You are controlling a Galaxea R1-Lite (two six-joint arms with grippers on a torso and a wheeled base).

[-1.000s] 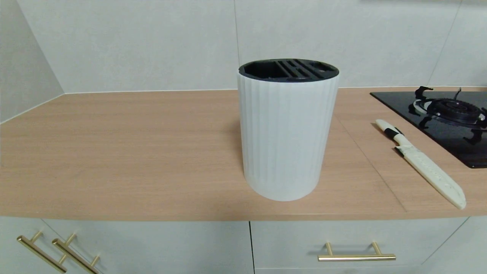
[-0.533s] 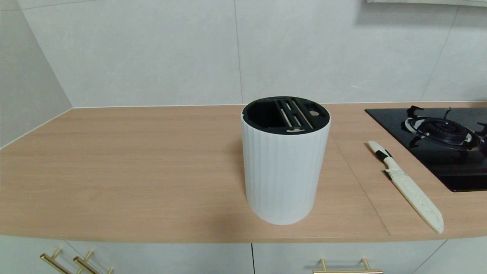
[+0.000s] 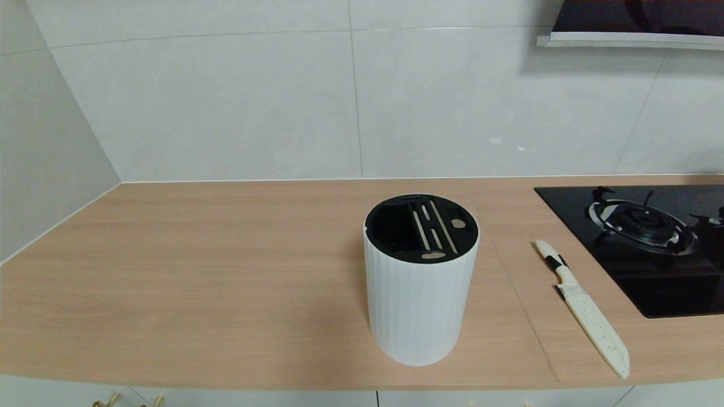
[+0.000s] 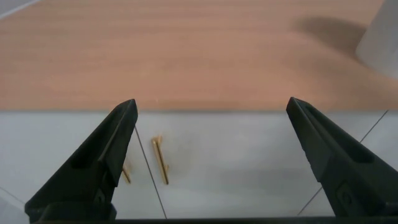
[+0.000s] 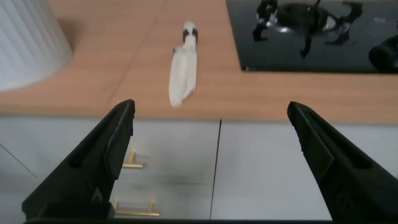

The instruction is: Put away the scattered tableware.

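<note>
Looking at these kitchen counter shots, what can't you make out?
Head view: the knife holder has a large compartment that is dark inside; its contents cannot be told.
Head view: the stove is cut off by the picture edge.
Right wrist view: a dark object by the stove is cut by the edge, unidentifiable.
Head view: the knife blade's sharp side is too small to tell.

A domestic kitchen is indicated. A wood-grain countertop [image 3: 226, 271] is backed by a wall [image 3: 226, 102] of large pale tiles. A black glass gas hob [image 3: 650, 282] is set into the countertop, with the edge of an extractor hood [image 3: 633, 31] mounted above it. Pale cabinet fronts [image 4: 236, 162] with brass bar handles [image 4: 160, 160] are fitted below. A slotted knife holder [image 3: 418, 311] and a knife [image 3: 582, 308] are placed on the countertop.
</note>
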